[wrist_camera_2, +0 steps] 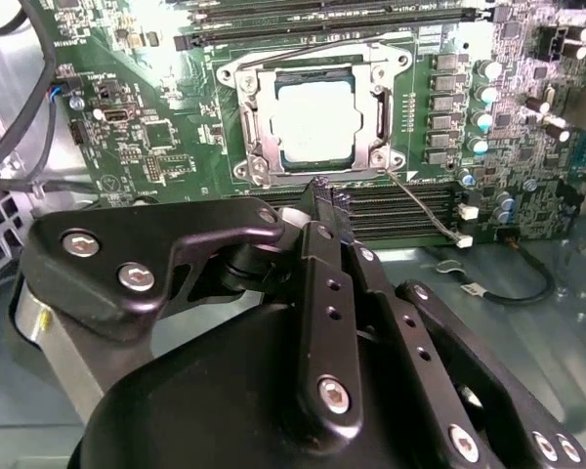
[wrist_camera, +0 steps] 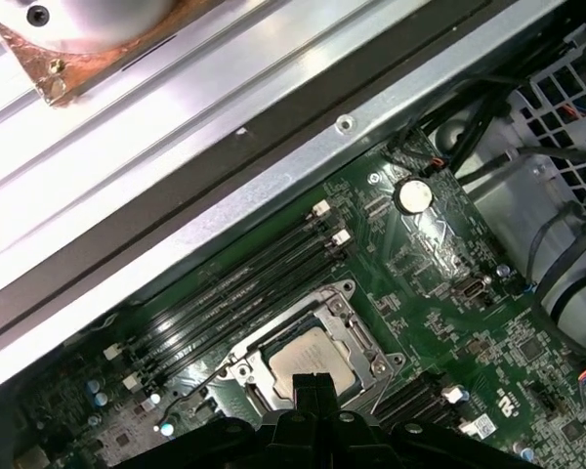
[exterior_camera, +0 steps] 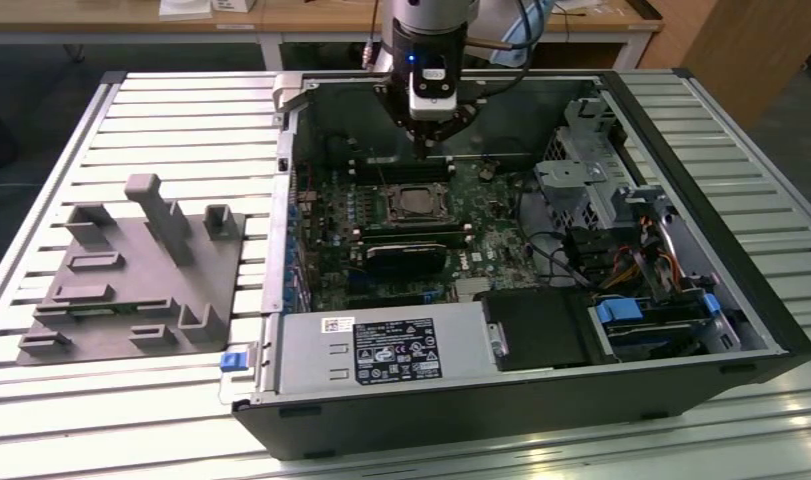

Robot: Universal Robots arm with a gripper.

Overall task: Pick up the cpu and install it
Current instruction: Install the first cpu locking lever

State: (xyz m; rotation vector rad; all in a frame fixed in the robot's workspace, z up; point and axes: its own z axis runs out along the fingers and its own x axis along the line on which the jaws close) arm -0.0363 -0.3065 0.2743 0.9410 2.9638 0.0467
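The cpu (wrist_camera_2: 313,119) sits in its socket (wrist_camera_2: 315,112). The gripper (wrist_camera_2: 329,200) hangs above it, pressed together, holding nothing.

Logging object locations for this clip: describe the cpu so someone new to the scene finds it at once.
Start at the open computer case and its green motherboard. Near the board's middle sits a metal-framed socket, and the cpu lies inside it. It is the only flat, pale silver square there; the neighbouring memory slots are long and dark.
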